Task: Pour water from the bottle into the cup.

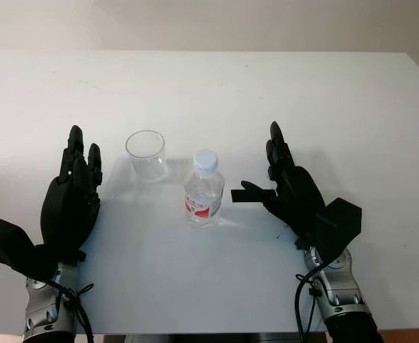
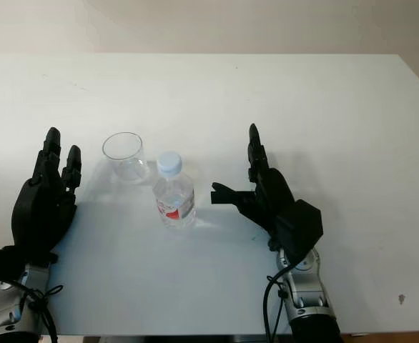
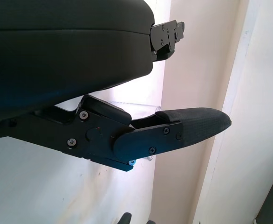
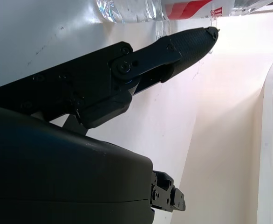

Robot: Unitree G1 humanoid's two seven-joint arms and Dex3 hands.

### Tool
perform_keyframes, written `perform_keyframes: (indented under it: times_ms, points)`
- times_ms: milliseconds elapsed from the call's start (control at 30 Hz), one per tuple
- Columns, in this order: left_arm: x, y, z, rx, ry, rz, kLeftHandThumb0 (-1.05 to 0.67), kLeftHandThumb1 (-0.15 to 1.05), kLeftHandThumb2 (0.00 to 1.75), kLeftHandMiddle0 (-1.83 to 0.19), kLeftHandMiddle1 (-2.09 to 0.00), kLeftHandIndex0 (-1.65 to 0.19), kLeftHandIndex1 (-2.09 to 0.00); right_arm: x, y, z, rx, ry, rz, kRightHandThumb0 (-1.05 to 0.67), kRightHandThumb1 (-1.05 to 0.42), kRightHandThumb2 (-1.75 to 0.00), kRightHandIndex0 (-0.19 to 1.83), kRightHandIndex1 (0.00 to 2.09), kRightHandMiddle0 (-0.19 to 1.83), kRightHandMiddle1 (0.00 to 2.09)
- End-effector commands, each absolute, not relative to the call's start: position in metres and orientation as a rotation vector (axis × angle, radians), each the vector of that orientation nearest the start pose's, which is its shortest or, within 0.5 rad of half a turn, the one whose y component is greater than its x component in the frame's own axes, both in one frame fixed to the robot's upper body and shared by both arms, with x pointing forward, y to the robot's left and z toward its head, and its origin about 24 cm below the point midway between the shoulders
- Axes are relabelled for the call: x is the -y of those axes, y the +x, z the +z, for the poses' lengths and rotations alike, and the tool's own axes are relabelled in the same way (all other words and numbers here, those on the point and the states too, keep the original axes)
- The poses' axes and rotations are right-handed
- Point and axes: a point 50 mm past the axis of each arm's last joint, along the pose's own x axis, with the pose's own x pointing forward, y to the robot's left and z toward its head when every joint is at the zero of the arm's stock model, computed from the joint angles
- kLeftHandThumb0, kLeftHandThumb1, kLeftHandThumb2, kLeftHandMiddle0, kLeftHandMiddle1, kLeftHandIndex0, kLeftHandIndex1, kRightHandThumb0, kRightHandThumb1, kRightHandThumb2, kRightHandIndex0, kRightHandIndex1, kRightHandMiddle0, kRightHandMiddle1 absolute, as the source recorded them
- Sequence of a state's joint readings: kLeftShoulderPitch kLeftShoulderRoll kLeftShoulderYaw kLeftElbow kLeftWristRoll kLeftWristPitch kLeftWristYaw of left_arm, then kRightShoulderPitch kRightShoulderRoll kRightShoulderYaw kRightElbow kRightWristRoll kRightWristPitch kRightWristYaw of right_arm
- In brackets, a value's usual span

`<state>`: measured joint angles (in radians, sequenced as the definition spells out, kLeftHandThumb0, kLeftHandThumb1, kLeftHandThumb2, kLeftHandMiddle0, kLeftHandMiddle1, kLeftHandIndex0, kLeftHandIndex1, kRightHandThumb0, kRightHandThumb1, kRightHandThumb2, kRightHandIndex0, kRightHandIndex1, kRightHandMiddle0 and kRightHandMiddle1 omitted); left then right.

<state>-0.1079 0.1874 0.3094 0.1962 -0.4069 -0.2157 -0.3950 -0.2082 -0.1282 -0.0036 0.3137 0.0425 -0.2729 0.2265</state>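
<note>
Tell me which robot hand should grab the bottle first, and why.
Probably the right robot hand: it is open on the bottle's right, thumb pointing at it, with bare table between. The left robot hand, also open, stands to the left of the cup, which is nearer to it than the bottle.

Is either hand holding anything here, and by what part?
Nothing is held. The left hand and right hand are open either side of the bottle and cup.
</note>
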Motion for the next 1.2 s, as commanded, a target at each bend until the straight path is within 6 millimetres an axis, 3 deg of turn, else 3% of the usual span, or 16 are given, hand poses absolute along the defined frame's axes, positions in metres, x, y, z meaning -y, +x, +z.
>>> perform_keyframes:
  times_ms: [0,300,700,1167]
  points:
    - [-0.242,0.252,0.049,0.196,-0.203,-0.041,-0.81,1.05,0.61,0.19,-0.05,0.19,0.00,0.157,0.284,0.047,0.145,-0.104,0.256,-0.95,-0.99,-0.06,-0.19,0.00,-0.19,0.00]
    - [-0.240,0.252,0.048,0.186,-0.212,-0.042,-0.81,1.05,0.61,0.19,-0.04,0.19,0.00,0.157,0.284,0.047,0.129,-0.114,0.286,-0.94,-0.97,-0.05,-0.19,0.00,-0.19,0.00]
    - [-0.239,0.254,0.047,0.193,-0.212,-0.032,-0.81,1.05,0.61,0.19,-0.05,0.19,0.00,0.136,0.256,0.088,0.303,-0.102,0.628,-0.95,-0.93,-0.05,-0.19,0.00,-0.19,0.00]
    - [-0.238,0.253,0.047,0.196,-0.211,-0.026,-0.81,1.05,0.61,0.19,-0.05,0.19,0.00,0.085,0.275,0.044,0.121,-0.088,0.779,-0.99,-0.91,-0.05,-0.19,0.00,-0.19,0.00]
